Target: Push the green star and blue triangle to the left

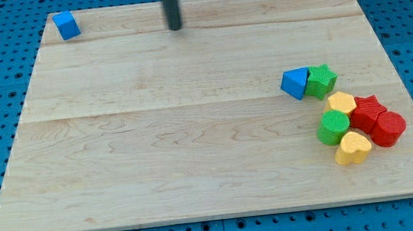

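my tip [175, 28] is near the view's top, well apart from the blue triangle [295, 83] and green star [320, 80], which touch at the surface's [156, 151] right. there is no hand, nothing held. i should go round behind the star's right side, then push left slowly.

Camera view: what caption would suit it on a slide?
My tip is moving at the top, far from the touching blue triangle and green star.
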### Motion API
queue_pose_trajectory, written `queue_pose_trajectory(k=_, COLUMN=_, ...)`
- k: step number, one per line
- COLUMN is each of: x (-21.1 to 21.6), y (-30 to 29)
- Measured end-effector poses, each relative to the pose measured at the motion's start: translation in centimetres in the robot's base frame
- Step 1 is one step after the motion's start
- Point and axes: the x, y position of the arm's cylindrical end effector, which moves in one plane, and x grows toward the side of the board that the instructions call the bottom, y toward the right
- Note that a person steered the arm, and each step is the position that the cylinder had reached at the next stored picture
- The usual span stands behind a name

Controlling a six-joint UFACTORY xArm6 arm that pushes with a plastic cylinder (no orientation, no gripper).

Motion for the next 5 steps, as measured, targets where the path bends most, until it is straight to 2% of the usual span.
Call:
queue_pose_trajectory(k=1, x=3.0, y=12.8)
queue_pose_trajectory(k=2, x=10.2, y=16.3)
queue_pose_trajectory(k=3, x=13.0, y=20.9)
queue_pose_trajectory(k=4, x=16.1, y=19.1)
queue_pose_trajectory(k=5, x=16.7, y=12.4)
